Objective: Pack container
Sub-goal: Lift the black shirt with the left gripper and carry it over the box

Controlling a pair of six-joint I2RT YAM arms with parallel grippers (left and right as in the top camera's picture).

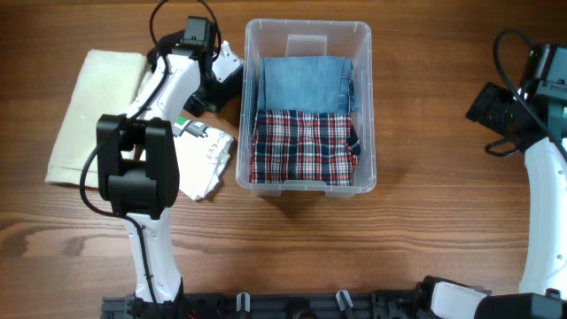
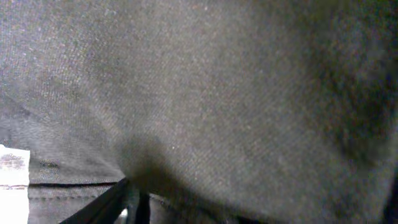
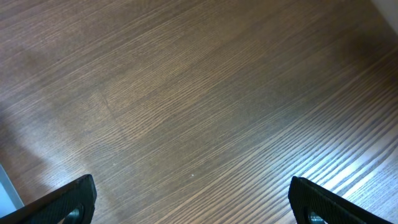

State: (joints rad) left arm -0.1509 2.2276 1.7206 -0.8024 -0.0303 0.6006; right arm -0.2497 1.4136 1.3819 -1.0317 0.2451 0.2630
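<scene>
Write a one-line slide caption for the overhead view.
Clear bin holds folded denim and plaid cloth; left gripper reaches a dark garment beside it, right arm stands aside.

No legible text anywhere.

Blurred dark fabric (image 2: 217, 93) fills the left wrist view; the right pincer (image 3: 193, 204) shows its fingertips above the bottom edge.

Red-blue plaid garment (image 1: 306, 146), blue denim (image 1: 304, 84), cream cloth (image 1: 93, 111), brown table (image 1: 425, 239).
</scene>
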